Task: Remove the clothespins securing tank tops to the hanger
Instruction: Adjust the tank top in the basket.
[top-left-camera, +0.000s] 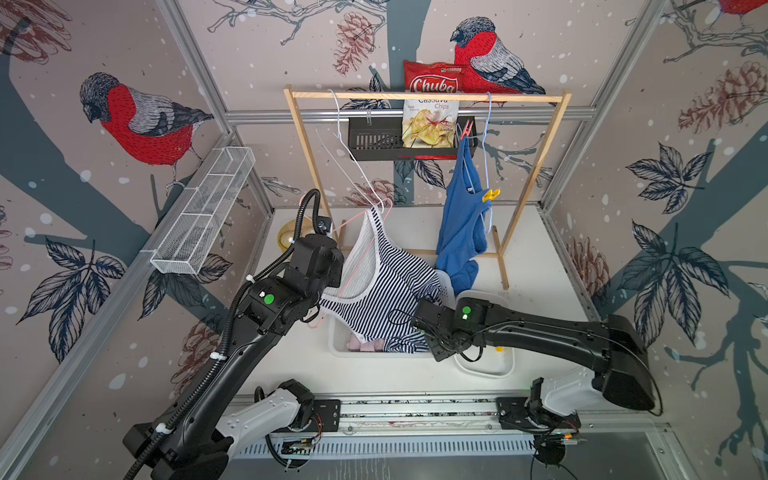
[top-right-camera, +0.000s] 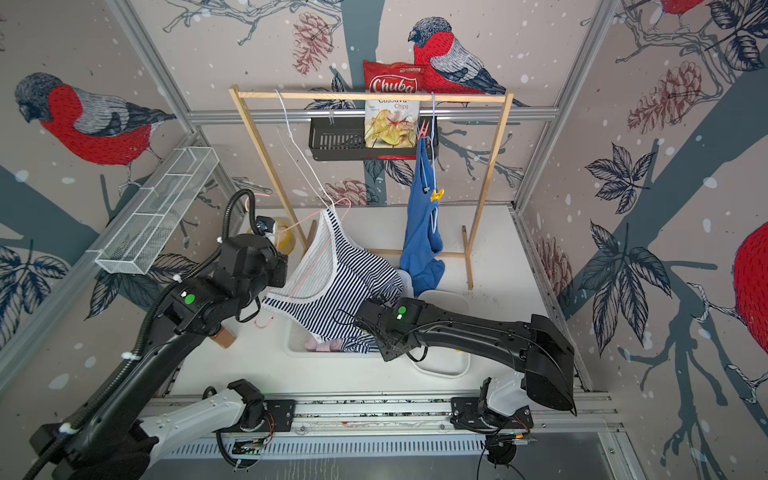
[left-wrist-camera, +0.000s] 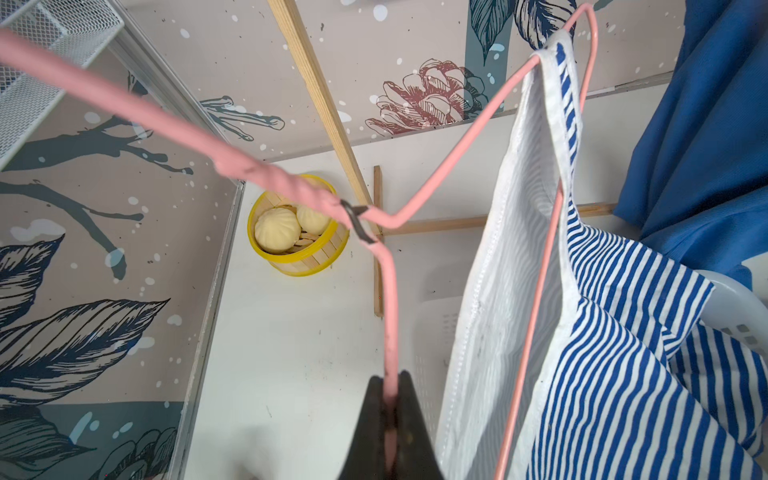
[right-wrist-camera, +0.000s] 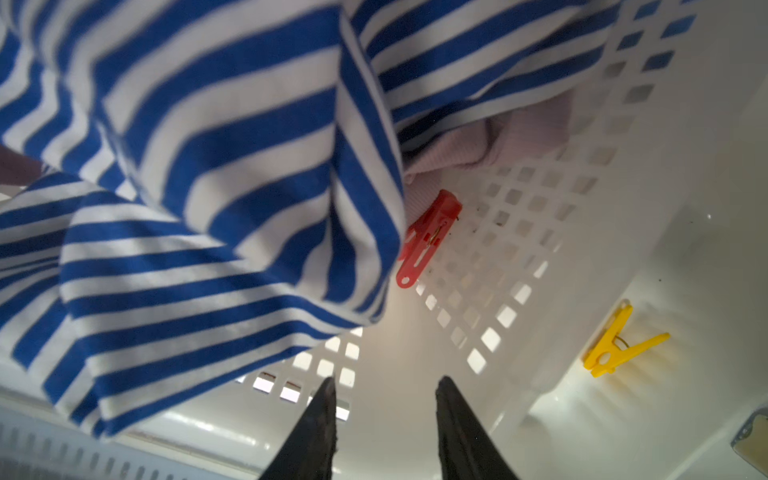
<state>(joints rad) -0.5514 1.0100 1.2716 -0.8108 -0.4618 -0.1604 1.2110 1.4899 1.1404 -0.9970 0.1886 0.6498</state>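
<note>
My left gripper (left-wrist-camera: 390, 376) is shut on the wire of a pink hanger (left-wrist-camera: 124, 104). The striped tank top (top-left-camera: 382, 282) hangs from that hanger by both straps, and its lower part lies in the white basket (top-left-camera: 338, 345). A pale pink tank top (right-wrist-camera: 528, 137) and a red clothespin (right-wrist-camera: 428, 237) lie in the basket. My right gripper (right-wrist-camera: 384, 384) is open above the basket with nothing between its fingers. A yellow clothespin (right-wrist-camera: 619, 340) lies in the white tray (top-left-camera: 486, 370). The blue tank top (top-left-camera: 461, 224) hangs on the rack, pinned by a red clothespin (top-left-camera: 466, 129) and a yellow clothespin (top-left-camera: 491, 194).
A wooden rack (top-left-camera: 424, 97) stands at the back with a bare white hanger (top-left-camera: 345, 137) on it. Behind it a black shelf (top-left-camera: 374, 141) holds a chips bag (top-left-camera: 430, 120). A wire mesh basket (top-left-camera: 203, 212) is on the left wall. A yellow steamer with buns (left-wrist-camera: 297, 226) sits in the far left corner.
</note>
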